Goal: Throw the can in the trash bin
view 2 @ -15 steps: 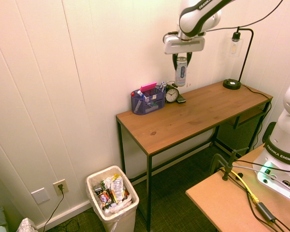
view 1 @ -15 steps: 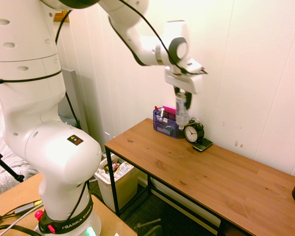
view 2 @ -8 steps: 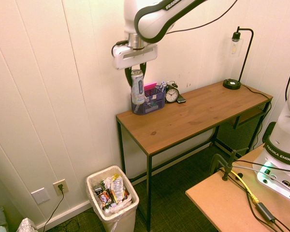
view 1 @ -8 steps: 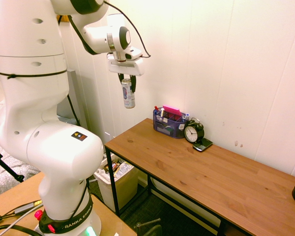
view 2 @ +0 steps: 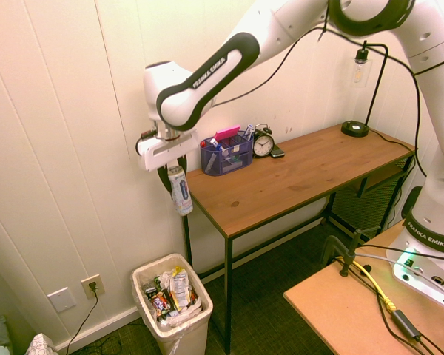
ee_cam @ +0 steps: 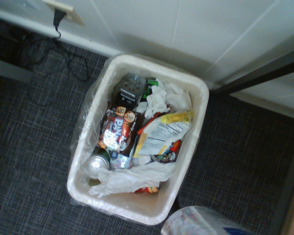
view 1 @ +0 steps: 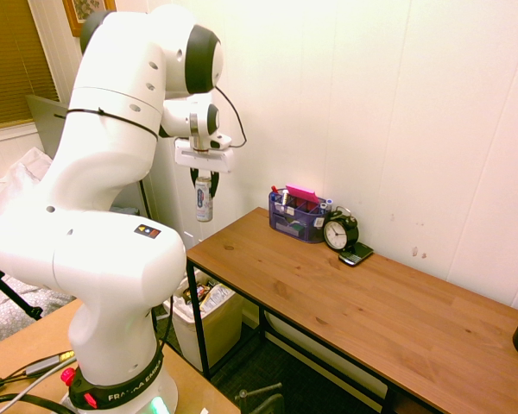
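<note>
My gripper [view 2: 170, 168] [view 1: 204, 177] is shut on the top of the white-and-silver can [view 2: 180, 191] [view 1: 204, 200], which hangs upright in the air just past the left end of the wooden table [view 2: 296, 174] [view 1: 371, 302]. The off-white trash bin [view 2: 142, 275] [view 1: 183, 321] stands on the floor below the can, full of wrappers and crumpled paper. In the wrist view the trash bin [ee_cam: 196, 105] fills the picture from above, and the can [ee_cam: 201, 223] shows at the bottom edge.
A blue desk organiser [view 2: 226, 154] [view 1: 295, 216], a black alarm clock [view 2: 263, 144] [view 1: 339, 231] and a phone [view 1: 355, 254] sit at the table's back by the wall. A black lamp [view 2: 362, 89] stands at the far end. A wall socket [view 2: 93, 285] is low beside the bin.
The arm has swung the can off the table's left end and lowered it, from above the organiser to a spot over the trash bin. The grip has not changed.
</note>
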